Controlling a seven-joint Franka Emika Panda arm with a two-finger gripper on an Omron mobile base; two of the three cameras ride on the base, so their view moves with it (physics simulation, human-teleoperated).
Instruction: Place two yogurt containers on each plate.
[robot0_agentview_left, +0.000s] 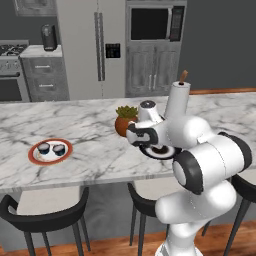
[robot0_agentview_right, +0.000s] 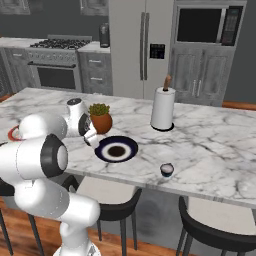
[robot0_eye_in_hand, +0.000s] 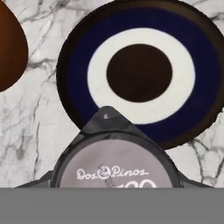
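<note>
A yogurt cup (robot0_eye_in_hand: 114, 166) sits clamped in the gripper (robot0_eye_in_hand: 114, 186) above the navy-rimmed plate (robot0_eye_in_hand: 74, 65) near the counter's (robot0_agentview_right: 210, 145) front edge. Another cup (robot0_agentview_right: 167, 170) stands at that edge.

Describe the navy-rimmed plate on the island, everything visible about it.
The navy-rimmed plate is round and flat, with a black outer edge, a broad dark blue band, a white ring and a dark brown-black disc at its centre. It looks glazed and lies level on the marble counter, near the front edge, just in front of the terracotta plant pot. No cup rests on it. The gripper hovers at its left edge, shut on a yogurt container with a pale printed lid.
</note>
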